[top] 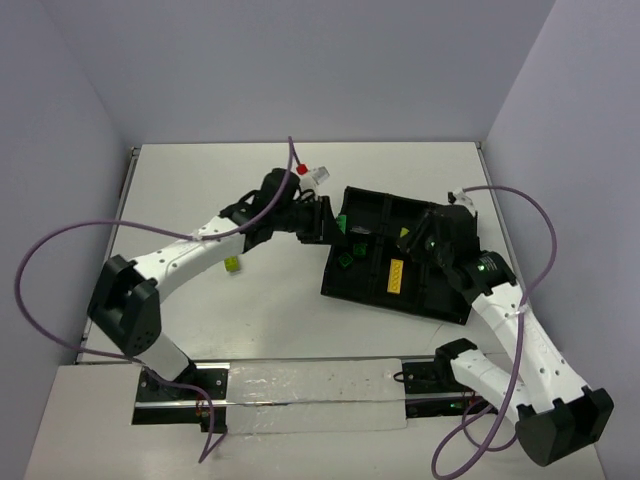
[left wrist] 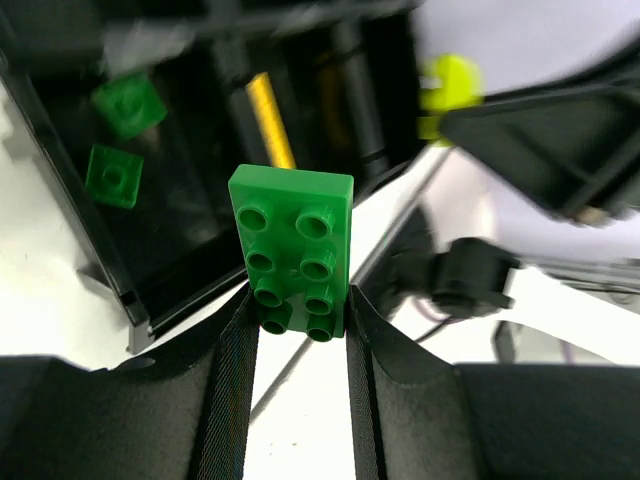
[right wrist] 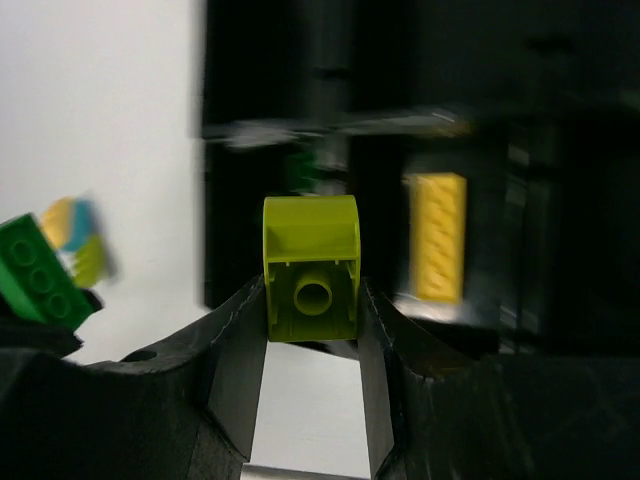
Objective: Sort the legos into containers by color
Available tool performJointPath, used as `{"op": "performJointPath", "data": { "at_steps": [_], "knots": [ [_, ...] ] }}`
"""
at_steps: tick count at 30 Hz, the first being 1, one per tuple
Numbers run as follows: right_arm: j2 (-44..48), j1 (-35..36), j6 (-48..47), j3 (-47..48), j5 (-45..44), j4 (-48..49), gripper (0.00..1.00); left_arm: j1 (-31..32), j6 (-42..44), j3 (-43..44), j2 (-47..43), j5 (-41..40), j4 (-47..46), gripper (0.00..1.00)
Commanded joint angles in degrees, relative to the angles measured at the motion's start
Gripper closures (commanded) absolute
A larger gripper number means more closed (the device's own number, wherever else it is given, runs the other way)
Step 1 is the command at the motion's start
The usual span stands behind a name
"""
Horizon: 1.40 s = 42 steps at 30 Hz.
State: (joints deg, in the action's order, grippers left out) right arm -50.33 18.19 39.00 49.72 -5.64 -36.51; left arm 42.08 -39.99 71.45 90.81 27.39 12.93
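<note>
Quick take on how these bricks handle. The left jaws are closed on the green two-by-four studded plastic brick (left wrist: 291, 245). They pinch only its lower end by the long smooth sides, so most of it sticks out past the tips. It sits just at the left edge of the black plastic compartment tray (top: 390, 302), near the compartment that has two small green square bricks (left wrist: 113, 175) in it.

The right jaws are clamped on a lime plastic brick with a rounded top (right wrist: 311, 265), gripped on its flat sides over the right part of the tray. A long yellow studded brick (top: 397, 275) lies in a compartment nearby.

We reckon these are light, stiff and not at all fragile, but the walls are glossy and likely slippery. We'd take hold across two flat opposite sides, close to the middle, never on the studs or the curve. That end-pinch on the green one could let it pivot.

One more small lime piece (top: 232, 265) waits on the white surface (top: 280, 310) under the left arm.
</note>
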Motion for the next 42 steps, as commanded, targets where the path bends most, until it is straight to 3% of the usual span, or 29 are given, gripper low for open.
{"op": "performJointPath", "data": {
  "at_steps": [1,7,12,17,21,23,24,27,31,34,40,42],
  "knots": [
    [4.01,-1.71,6.92,-3.70,-13.96,-13.81,1.00,5.29,4.60,6.53,5.89,-7.81,10.63,1.00],
    [9.20,-3.07,12.63,-7.53,-19.07,-17.46,1.00,8.90,5.36,13.78,13.27,-15.36,15.65,1.00],
    [8.40,-3.52,17.22,-7.18,-22.70,-20.10,0.99,9.63,5.92,18.82,17.36,-19.10,18.17,1.00],
    [9.27,-5.67,21.95,-8.09,-26.48,-21.22,0.91,9.95,6.51,22.19,20.65,-20.47,20.74,0.98],
    [8.78,-7.03,21.78,-8.18,-28.17,-21.05,0.89,9.95,7.00,23.55,22.37,-20.62,22.65,0.80],
    [8.32,-7.46,21.50,-8.18,-28.09,-20.24,0.86,9.97,7.46,23.99,22.48,-20.45,23.28,0.54],
    [8.23,-7.52,21.20,-8.32,-27.99,-19.70,0.84,10.04,7.52,24.18,22.45,-20.43,23.49,0.52],
    [6.94,-8.35,19.65,-8.41,-27.35,-17.74,0.67,10.10,8.41,27.12,21.95,-20.39,26.40,0.26],
    [5.48,-8.91,16.76,-8.96,-24.86,-14.38,0.45,10.29,9.63,30.20,20.05,-21.95,29.39,0.09],
    [4.17,-9.14,14.88,-9.53,-22.87,-11.86,0.35,10.22,9.93,33.56,19.42,-24.53,33.68,0.07],
    [4.26,-9.23,7.71,-8.10,-20.49,-8.15,0.33,9.09,8.30,34.81,14.62,-30.99,34.25,0.07],
    [6.04,-9.23,3.06,-7.81,-15.99,-5.27,0.35,7.69,6.93,34.80,13.19,-34.23,35.10,0.08]
  ]
}}
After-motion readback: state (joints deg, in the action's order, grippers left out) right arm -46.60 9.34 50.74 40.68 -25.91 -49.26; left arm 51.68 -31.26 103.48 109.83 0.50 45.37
